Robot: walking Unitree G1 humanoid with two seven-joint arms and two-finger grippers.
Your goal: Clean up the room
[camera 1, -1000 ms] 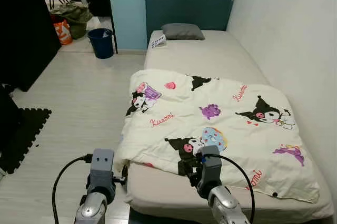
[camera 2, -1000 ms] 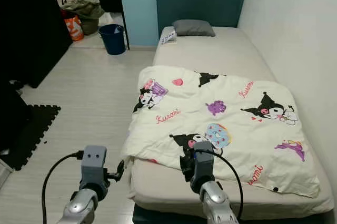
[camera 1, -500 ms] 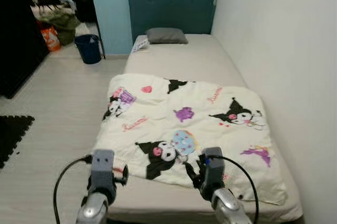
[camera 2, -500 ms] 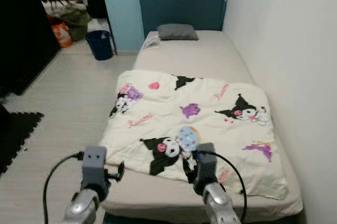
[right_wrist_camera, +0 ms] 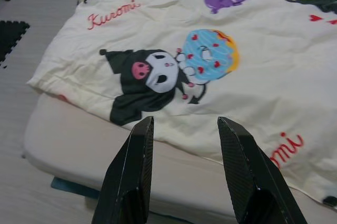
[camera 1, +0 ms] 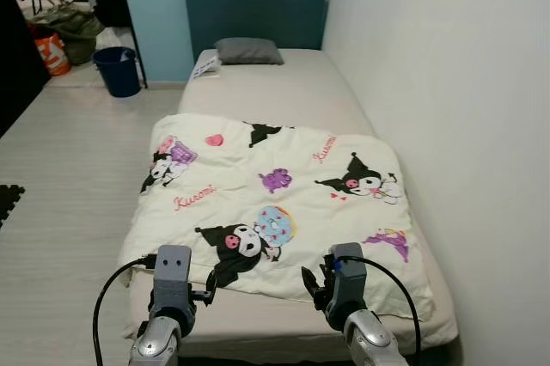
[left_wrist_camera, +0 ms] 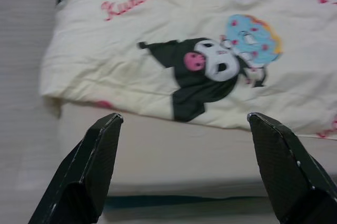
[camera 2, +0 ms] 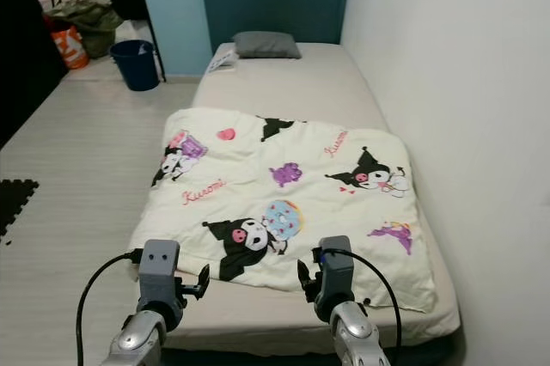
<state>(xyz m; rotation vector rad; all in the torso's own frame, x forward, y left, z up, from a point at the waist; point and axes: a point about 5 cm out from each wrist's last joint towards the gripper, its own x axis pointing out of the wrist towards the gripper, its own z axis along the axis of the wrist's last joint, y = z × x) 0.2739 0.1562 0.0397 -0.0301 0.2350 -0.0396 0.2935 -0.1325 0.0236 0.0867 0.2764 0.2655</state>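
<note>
The robot stands at the foot of the bed (camera 1: 284, 327), likely so it can reach the cartoon blanket (camera 1: 275, 203). The blanket lies a bit crooked over the near half. The left gripper (left_wrist_camera: 184, 174) is spread wide. The right gripper (right_wrist_camera: 184, 174) is partly spread. Both hold nothing — they hang just short of the blanket's edge.

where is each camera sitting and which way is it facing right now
Left and right eye views: on the head, looking forward and down the bed; both arms show.
Left wrist view: along the open left gripper at the blanket.
Right wrist view: along the open right gripper.
Shared: the blanket's near edge.
</note>
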